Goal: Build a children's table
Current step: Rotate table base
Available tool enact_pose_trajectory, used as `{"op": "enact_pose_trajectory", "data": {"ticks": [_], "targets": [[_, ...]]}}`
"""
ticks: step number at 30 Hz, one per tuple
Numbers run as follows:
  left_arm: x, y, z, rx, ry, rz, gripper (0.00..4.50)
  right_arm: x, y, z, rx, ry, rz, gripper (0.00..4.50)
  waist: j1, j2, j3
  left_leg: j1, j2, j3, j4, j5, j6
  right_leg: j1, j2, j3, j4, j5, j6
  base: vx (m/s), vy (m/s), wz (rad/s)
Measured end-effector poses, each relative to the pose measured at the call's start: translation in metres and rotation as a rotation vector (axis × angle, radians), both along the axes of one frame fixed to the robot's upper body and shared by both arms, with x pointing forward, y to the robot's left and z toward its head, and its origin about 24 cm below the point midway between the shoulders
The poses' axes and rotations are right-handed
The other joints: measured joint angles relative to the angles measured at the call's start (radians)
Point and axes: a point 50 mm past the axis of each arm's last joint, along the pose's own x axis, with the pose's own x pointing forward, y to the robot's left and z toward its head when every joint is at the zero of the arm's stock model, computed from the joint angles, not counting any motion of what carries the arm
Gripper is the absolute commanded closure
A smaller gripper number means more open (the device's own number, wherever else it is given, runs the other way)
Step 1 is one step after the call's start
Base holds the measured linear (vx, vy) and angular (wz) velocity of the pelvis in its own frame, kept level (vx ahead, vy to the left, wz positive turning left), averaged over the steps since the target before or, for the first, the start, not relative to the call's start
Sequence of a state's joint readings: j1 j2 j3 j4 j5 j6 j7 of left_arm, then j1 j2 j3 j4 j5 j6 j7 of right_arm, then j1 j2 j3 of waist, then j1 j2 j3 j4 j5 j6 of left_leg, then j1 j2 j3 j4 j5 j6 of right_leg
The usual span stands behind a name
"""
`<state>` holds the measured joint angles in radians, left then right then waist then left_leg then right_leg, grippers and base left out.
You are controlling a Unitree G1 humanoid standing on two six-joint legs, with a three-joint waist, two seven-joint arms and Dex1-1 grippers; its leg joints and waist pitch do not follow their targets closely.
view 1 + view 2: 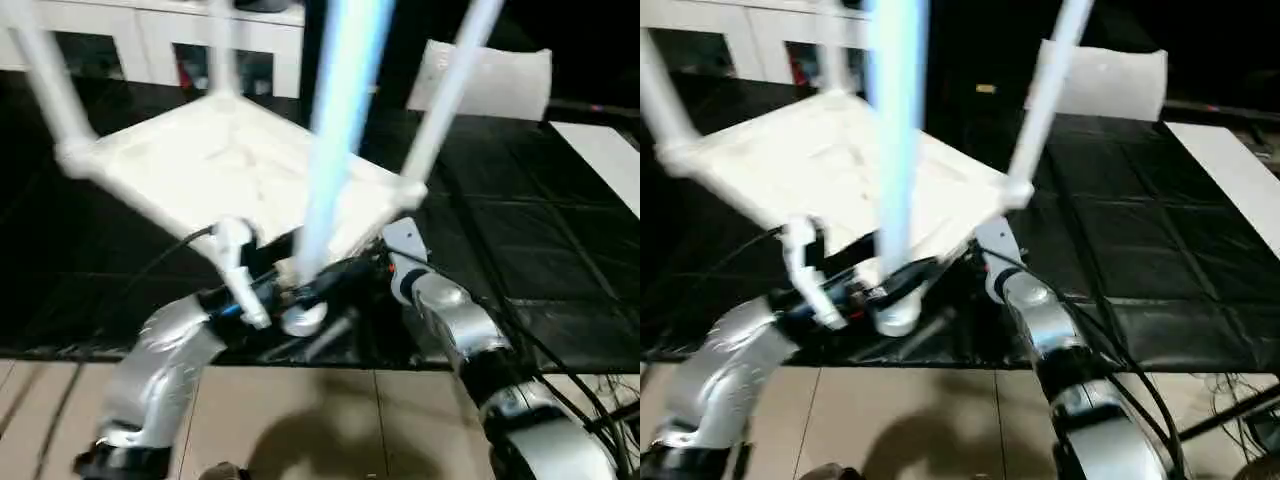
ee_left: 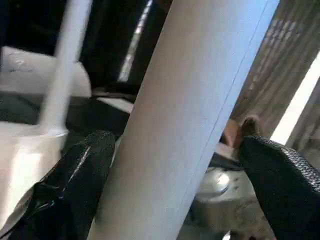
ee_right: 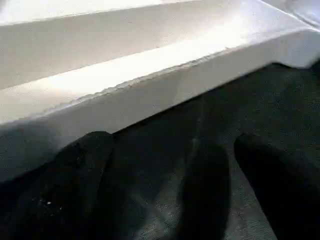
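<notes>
The tabletop [image 1: 230,170] lies upside down on the black mat [image 1: 520,220] with all four legs standing in its corners, and with both grippers spread wide, the left gripper [image 2: 175,175] straddling the near leg [image 1: 335,130] unclamped, a nudge could tilt it loose.

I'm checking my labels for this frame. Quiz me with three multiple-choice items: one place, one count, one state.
1. Where is the block?
A. beyond the tabletop
B. on the tabletop
C. in a gripper

2. How many legs stand up from the tabletop?
A. two
B. three
C. four

3. The right gripper is:
A. open, empty
B. shut on a leg
C. shut on the tabletop

Key: A, it sits past the tabletop's far right corner; C, one rises at each corner; A, its fingers stand apart with nothing gripped between them.
</notes>
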<state>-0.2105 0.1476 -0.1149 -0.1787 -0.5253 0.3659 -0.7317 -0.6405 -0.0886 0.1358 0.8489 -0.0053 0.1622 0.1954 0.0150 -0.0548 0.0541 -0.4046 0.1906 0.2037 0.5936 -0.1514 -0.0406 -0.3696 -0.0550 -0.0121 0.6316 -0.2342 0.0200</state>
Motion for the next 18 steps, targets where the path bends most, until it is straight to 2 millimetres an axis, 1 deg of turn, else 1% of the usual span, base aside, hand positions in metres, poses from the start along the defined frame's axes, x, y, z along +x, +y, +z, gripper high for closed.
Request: {"op": "enact_pose_trajectory", "data": {"ticks": [4,7,9,10,13,14,16,18], "targets": [[0.008,-0.017,0.013,-0.040,-0.067,-0.017,0.08,0.003,0.005,0.000,0.015,-0.009,-0.012,0.00,-0.009,0.000,0.000,-0.001,0.000,0.000,0.000,0.000,0.000,0.000,0.000,0.000,0.000,0.000,0.000,0.000,0.000,0.00],[0.013,-0.023,0.014,-0.039,-0.097,0.006,0.08,0.004,0.006,0.000,0.023,-0.022,-0.029,0.00,-0.010,0.000,0.000,-0.001,0.001,0.000,0.000,0.000,0.001,-0.001,0.000,0.000,0.000,0.000,0.000,0.000,0.000,0.00],[0.021,-0.026,0.014,-0.028,-0.128,0.040,0.08,0.005,0.003,0.001,0.026,-0.035,-0.046,0.00,-0.006,0.000,0.000,-0.001,0.001,0.000,0.001,0.001,0.002,0.000,0.000,-0.001,0.000,0.000,0.000,0.000,0.000,0.00],[0.031,-0.029,0.017,-0.022,-0.160,0.076,0.08,0.006,-0.001,0.002,0.030,-0.048,-0.064,0.00,-0.003,-0.001,0.001,-0.001,0.001,0.000,0.002,0.001,0.002,0.000,0.000,-0.001,0.001,0.001,0.000,0.000,0.000,0.00],[0.048,-0.032,0.025,0.028,-0.243,0.122,0.08,0.007,-0.005,0.003,0.045,-0.076,-0.080,0.00,0.002,-0.001,0.001,0.000,0.001,0.000,0.003,0.001,0.002,0.002,-0.001,-0.001,0.001,0.002,-0.001,0.000,0.000,0.00],[0.052,-0.032,0.026,0.046,-0.261,0.133,0.08,0.007,-0.007,0.004,0.049,-0.080,-0.084,0.00,0.006,-0.001,0.001,0.000,0.000,0.000,0.004,0.001,0.002,0.002,-0.001,-0.001,0.001,0.002,-0.001,0.000,0.000,0.00],[0.069,-0.038,0.026,0.120,-0.280,0.174,0.08,0.002,-0.019,0.002,0.059,-0.106,-0.103,0.00,0.022,-0.001,0.001,0.000,0.000,0.000,0.005,0.001,0.002,0.003,-0.002,-0.001,0.000,0.003,0.000,0.000,0.000,0.00],[0.080,-0.041,0.029,0.178,-0.308,0.207,0.08,-0.004,-0.026,-0.002,0.063,-0.116,-0.109,0.00,0.029,-0.001,0.001,0.001,-0.001,0.001,0.005,0.001,0.002,0.005,-0.003,-0.001,0.000,0.004,0.002,0.000,0.000,0.00]]}}
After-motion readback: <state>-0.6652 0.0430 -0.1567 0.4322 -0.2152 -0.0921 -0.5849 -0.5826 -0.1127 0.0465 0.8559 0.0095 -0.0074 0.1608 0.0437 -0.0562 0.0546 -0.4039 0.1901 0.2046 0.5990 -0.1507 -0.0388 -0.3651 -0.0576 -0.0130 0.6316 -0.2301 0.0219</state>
